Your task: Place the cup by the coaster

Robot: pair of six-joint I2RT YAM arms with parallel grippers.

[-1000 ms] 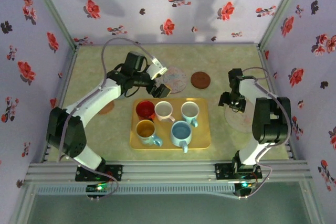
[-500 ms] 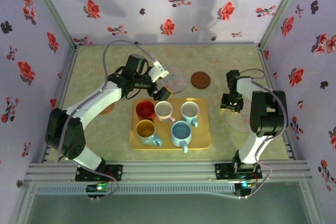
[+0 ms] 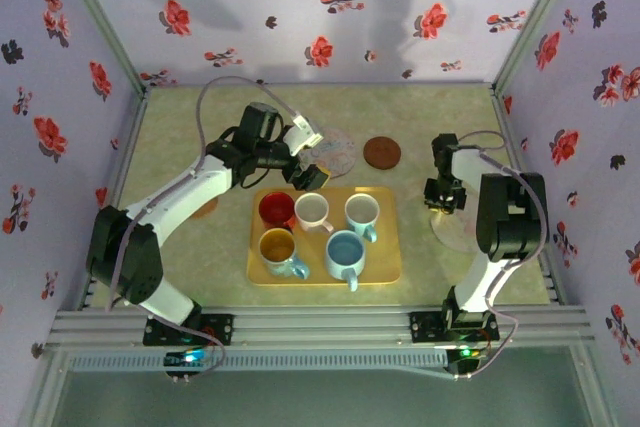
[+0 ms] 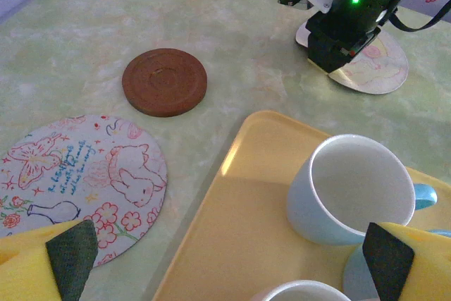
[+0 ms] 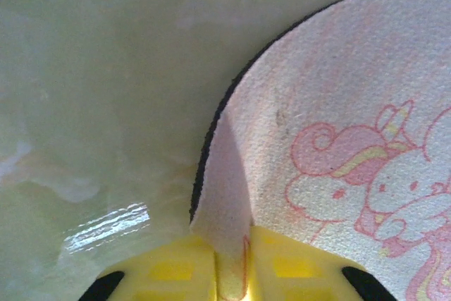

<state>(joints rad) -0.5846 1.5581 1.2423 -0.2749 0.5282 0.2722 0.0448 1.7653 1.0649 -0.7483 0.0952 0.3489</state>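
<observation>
**Five cups upright on the tray (image 3: 386, 265); right gripper (image 5: 232, 259) nipped on a coaster's edge**

The table (image 3: 430, 117) carries the yellow tray at its middle, between the two arms. The tray holds five cups, each standing upright with its long axis vertical and its mouth up. The red cup (image 3: 276, 209), white cup (image 3: 313, 211) and pale cup (image 3: 361, 213) form the far row. The yellow cup (image 3: 278, 246) and blue cup (image 3: 345, 251) form the near row. The pale cup is empty inside, and its handle points near-right, as do those of the yellow and blue cups.

Beyond the tray's far edge lie the floral coaster (image 4: 77, 181) and the brown coaster (image 4: 164, 81), near each other but apart. The unicorn coaster (image 5: 338, 118) lies right of the tray, well apart from every cup.

The left gripper (image 3: 308, 157) hangs over the tray's far-left part near the white cup, fingers spread wide and holding nothing. The right gripper is closed to a pinch on the unicorn coaster's rim.
</observation>
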